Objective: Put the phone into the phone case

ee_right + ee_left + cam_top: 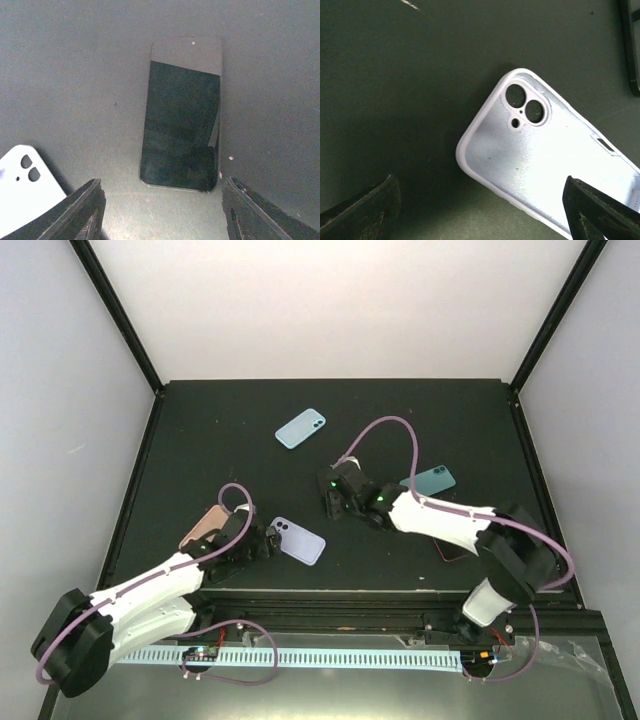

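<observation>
A black phone (181,115) lies screen up on the dark table. Its near end sits just ahead of my right gripper (165,212), whose fingers (75,210) stand apart on either side without touching it. In the top view the right gripper (336,504) covers the phone. A lavender phone case (555,160) lies with its hollow side up, camera holes toward the far end. One corner of it lies between the wide-apart fingers (362,212) of my left gripper (480,215). In the top view the case (300,541) lies just right of the left gripper (262,540).
A light blue case (300,428) lies at the back centre and a teal one (432,480) at the right. A pink item (203,528) lies beside the left arm, and a dark reddish item (450,551) shows under the right arm. The table's raised edge (130,510) runs along the left.
</observation>
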{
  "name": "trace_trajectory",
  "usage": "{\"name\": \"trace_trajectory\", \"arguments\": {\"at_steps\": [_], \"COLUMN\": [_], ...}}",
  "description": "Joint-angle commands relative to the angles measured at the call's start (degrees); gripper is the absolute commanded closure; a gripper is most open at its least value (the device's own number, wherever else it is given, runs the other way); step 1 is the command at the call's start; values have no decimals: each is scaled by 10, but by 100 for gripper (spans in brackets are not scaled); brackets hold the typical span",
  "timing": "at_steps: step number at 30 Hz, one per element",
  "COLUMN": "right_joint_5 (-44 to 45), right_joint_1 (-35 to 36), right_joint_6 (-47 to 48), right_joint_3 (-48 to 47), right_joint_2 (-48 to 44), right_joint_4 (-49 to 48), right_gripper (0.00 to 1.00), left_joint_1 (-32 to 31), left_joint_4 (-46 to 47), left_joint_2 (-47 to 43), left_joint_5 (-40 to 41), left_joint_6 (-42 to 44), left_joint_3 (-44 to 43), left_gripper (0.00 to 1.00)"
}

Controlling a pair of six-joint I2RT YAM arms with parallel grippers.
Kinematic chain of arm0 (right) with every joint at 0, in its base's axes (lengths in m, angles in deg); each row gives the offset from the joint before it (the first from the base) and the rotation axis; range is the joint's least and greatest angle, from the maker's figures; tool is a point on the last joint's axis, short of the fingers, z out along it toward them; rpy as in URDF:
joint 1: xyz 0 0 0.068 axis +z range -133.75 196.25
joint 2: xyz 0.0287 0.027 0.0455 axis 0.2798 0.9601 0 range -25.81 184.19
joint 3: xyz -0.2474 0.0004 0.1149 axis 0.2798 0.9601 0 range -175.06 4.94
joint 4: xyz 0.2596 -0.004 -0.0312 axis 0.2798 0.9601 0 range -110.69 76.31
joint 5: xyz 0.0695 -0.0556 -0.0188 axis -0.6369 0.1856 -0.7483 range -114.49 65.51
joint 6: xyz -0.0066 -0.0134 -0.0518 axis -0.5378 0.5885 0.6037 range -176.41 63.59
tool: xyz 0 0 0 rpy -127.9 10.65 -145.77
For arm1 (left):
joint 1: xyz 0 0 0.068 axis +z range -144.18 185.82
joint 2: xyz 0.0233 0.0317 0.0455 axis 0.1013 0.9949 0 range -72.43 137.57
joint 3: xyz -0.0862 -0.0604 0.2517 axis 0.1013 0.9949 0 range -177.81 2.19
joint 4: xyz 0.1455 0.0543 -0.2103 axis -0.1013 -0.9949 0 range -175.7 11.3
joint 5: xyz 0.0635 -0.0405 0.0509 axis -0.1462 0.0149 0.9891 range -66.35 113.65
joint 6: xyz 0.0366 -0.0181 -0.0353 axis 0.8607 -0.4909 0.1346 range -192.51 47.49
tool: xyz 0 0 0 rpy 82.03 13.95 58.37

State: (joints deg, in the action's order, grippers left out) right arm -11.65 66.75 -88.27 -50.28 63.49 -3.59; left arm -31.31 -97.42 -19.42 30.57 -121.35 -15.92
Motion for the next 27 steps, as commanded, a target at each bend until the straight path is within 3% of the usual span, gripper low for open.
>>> {"name": "trace_trajectory", "arguments": {"at_steps": [1,15,22,27], "right_joint_5": [-9,21,41,41], "right_joint_1": [-13,-27,-30,-37], "right_joint_6": [5,21,28,34], "right_joint_3": [-56,-164,-187,-188], "right_joint_2": [62,204,237,251], "right_joint_4": [-6,44,61,59], "right_gripper": [35,20,12,11], "left_joint_1": [6,9,10,10], "left_joint_4": [63,131,140,151], "left_joint_2": [9,70,91,109], "left_joint_5": [-30,-43,-35,-44], "left_joint_6": [10,35,37,42], "left_joint_3": [5,-1,-10,-13], "left_gripper": [11,17,21,22]}}
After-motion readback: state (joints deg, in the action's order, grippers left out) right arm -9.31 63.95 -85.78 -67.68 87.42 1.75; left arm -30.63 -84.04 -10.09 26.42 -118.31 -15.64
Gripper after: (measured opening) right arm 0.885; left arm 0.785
